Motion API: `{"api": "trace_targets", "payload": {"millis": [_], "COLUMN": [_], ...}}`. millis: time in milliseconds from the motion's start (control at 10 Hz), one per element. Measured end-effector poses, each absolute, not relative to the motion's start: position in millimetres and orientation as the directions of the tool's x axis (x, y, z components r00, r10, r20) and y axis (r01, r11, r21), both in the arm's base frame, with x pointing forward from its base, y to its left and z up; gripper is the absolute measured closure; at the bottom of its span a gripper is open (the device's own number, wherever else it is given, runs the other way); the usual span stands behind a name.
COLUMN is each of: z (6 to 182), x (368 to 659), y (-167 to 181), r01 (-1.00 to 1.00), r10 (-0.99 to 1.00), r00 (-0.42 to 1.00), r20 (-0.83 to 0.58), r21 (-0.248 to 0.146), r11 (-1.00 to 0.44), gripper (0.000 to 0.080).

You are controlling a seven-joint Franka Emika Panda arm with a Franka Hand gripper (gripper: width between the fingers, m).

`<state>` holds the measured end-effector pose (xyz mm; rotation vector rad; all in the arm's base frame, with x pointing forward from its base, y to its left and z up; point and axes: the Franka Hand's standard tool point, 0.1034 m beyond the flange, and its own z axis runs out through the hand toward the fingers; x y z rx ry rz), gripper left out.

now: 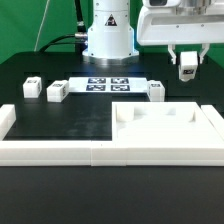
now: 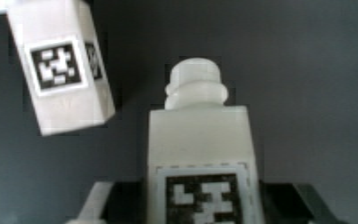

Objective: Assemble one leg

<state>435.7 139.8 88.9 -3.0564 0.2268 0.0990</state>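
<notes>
My gripper (image 1: 187, 60) hangs above the table at the exterior view's right, shut on a small white leg (image 1: 187, 72) that it holds off the surface. In the wrist view the held leg (image 2: 201, 140) stands between the dark fingers (image 2: 115, 203), its tag facing the camera and its rounded peg end pointing away. My gripper (image 2: 202, 208) clamps its tagged end. A second tagged leg (image 2: 60, 70) lies on the black table beside it, apart from the held one.
The marker board (image 1: 110, 84) lies before the robot base. Loose legs lie at the left (image 1: 31, 85), (image 1: 56, 92) and beside the board (image 1: 155, 92). A large white panel (image 1: 165, 135) and a white front rail (image 1: 50, 150) lie nearer the camera.
</notes>
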Motion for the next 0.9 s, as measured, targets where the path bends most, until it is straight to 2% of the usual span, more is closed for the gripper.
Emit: {"api": "trace_targets", "payload": {"millis": [200, 400, 700, 900], "z": [100.5, 104.2, 96.7, 100.8], "x": [439, 435, 435, 453], "y": [145, 161, 156, 139], "r01": [-0.121, -0.107, -0.032, 0.044], "r10": [-0.129, -0.139, -0.055, 0.024], "r00": [0.988, 0.962, 0.976, 0.972], "r20": [0.085, 0.234, 0.211, 0.233], "r21": [-0.085, -0.145, -0.113, -0.083], "r11": [-0.989, -0.984, -0.993, -0.996], "gripper": [0.0509, 0.0509, 0.0509, 0.0509]}}
